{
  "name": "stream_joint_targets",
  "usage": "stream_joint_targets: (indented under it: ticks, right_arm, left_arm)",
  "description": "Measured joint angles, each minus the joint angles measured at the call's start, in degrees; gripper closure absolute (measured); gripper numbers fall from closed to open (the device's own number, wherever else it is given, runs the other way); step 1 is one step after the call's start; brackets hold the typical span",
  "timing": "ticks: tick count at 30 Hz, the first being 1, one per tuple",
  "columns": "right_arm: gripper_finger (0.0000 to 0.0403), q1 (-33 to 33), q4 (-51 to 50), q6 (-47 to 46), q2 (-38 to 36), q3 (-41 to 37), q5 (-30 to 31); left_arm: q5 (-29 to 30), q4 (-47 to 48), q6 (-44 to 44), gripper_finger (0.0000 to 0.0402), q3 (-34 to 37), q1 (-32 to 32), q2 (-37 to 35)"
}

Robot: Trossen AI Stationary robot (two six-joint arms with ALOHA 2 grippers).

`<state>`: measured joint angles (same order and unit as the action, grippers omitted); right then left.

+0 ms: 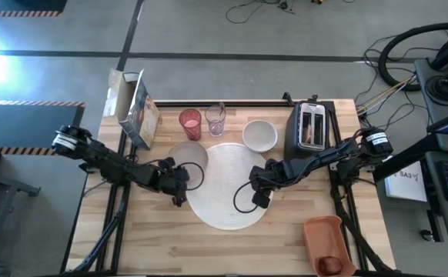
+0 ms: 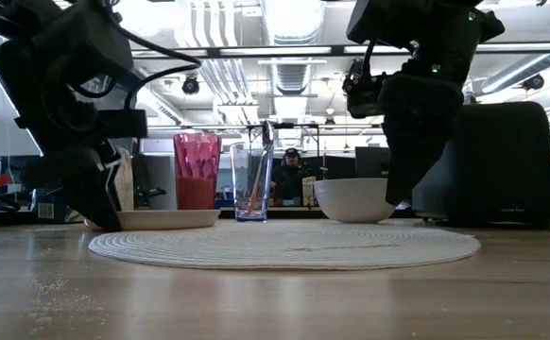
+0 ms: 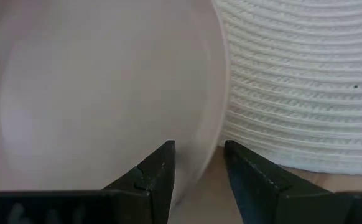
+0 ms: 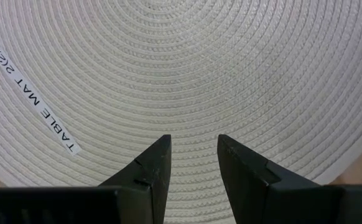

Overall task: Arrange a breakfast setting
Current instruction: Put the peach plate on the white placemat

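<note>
A round white woven mat [image 1: 218, 165] labelled "TABLE MAT" lies at the table's middle. A smaller pale plate [image 1: 192, 154] sits at its left, partly on the mat's edge. My left gripper [image 3: 199, 149] is open, slanting down at the plate's near rim [image 3: 199, 168], one finger over the plate and one over the table beside it. My right gripper [image 4: 194, 142] is open and hovers over the mat's right part [image 1: 259, 198], with nothing between its fingers. Behind the mat stand a pink tumbler [image 1: 190, 123], a clear glass [image 1: 215, 119] with a spoon in it, and a white bowl [image 1: 259, 135]. My left gripper has its fingers astride the pale plate's near rim [image 3: 196, 177], coming slanting down from the table's left. The plate lies flat. Whether either finger touches the rim, I cannot tell.
A black toaster [image 1: 309, 127] stands at the back right. An open cereal box [image 1: 135, 111] stands at the back left. An orange-red tray [image 1: 325, 240] at the near right corner holds a dark-red fruit [image 1: 330, 264]. Bare wood lies along the near edge.
</note>
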<state>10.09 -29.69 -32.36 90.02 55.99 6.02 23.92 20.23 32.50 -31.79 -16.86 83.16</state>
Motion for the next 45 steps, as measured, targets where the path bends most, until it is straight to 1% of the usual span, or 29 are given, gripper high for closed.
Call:
stream_joint_targets:
  ticks: [4,12,14,20,25,30,32,37,40,42,45]
  right_arm:
    - [0.0282,0.00,-0.02,0.02,0.00,0.00,0.00]
    - [0.0282,0.00,-0.02,0.02,0.00,0.00,0.00]
    - [0.0282,0.00,-0.02,0.02,0.00,0.00,0.00]
    - [0.0282,0.00,-0.04,0.02,0.00,0.00,0.00]
    - [0.0282,0.00,-0.06,0.92,0.00,0.00,-0.01]
    - [0.0282,0.00,-0.26,2.92,-0.02,0.00,-0.04]
    - [0.0282,0.00,-0.73,3.16,-0.02,0.00,-0.04]
    - [0.0282,0.00,-4.02,3.95,-0.14,0.02,-0.08]
    - [0.0282,0.00,-7.02,3.93,-0.48,0.02,-0.09]
    - [0.0282,0.00,-8.96,3.93,-0.70,0.02,-0.09]
    - [0.0282,0.00,-10.19,3.92,-0.74,0.02,-0.09]
  left_arm:
    - [-1.12,-0.23,0.04,0.0298,-0.07,0.00,0.16]
    - [-2.45,-0.20,-0.14,0.0386,-0.07,-0.02,-0.66]
    - [-2.36,-0.19,0.27,0.0395,-0.07,0.00,-0.68]
    - [-3.26,0.56,-0.88,0.0399,-2.31,0.00,-0.60]
    - [-7.29,0.22,-7.60,0.0401,-6.70,-0.02,-0.60]
    - [-11.48,-0.56,-12.33,0.0401,-10.22,-0.02,-0.60]
    - [-14.10,-2.06,-13.89,0.0401,-10.67,-0.19,-0.52]
    - [-19.17,-9.79,-17.57,0.0401,-10.50,-1.24,-0.49]
    - [-19.82,-10.75,-17.98,0.0401,-10.11,-1.85,-0.49]
    - [-21.63,-11.65,-17.77,0.0401,-9.75,-1.99,-0.49]
    - [-24.83,-15.40,-17.45,0.0401,-8.93,-2.30,-0.49]
